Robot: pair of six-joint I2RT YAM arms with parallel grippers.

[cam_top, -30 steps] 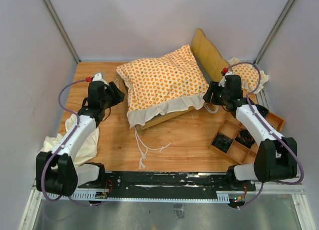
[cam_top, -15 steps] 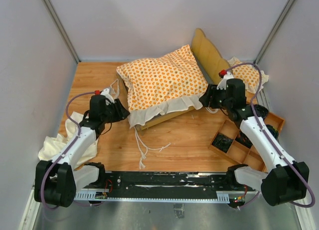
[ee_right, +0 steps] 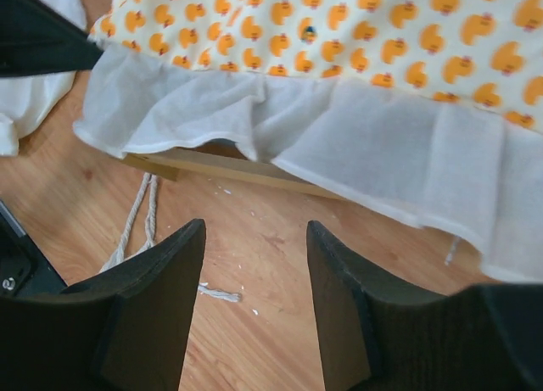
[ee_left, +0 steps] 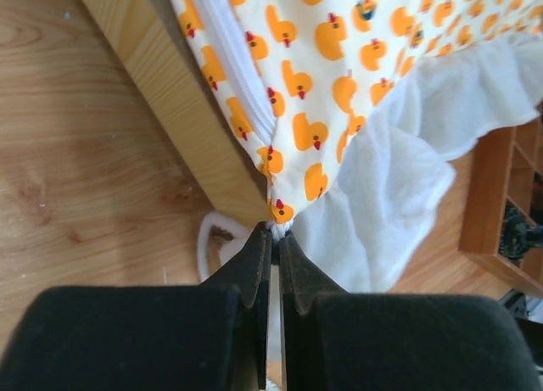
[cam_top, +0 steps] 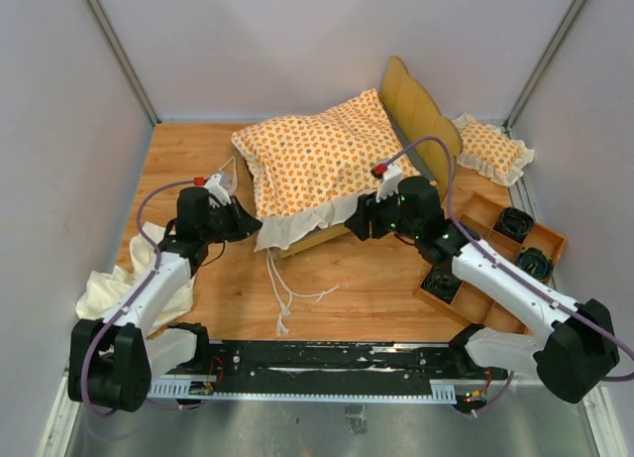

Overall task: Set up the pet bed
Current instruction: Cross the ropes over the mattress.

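Orange-patterned cushion (cam_top: 322, 160) is seen from above at the frame's centre, laid over the light-wood bed frame (cam_top: 416, 108) on the worktop (cam_top: 376, 279). The left hand (cam_top: 248, 224) is placed at its lower left corner, the right hand (cam_top: 359, 222) at its lower right edge.

From the left wrist, the left hand (ee_left: 273, 242) is shown clamped on the cushion's corner.

From the right wrist, the right hand (ee_right: 254, 238) is shown with fingers apart and empty, below the cream ruffle (ee_right: 356, 136).
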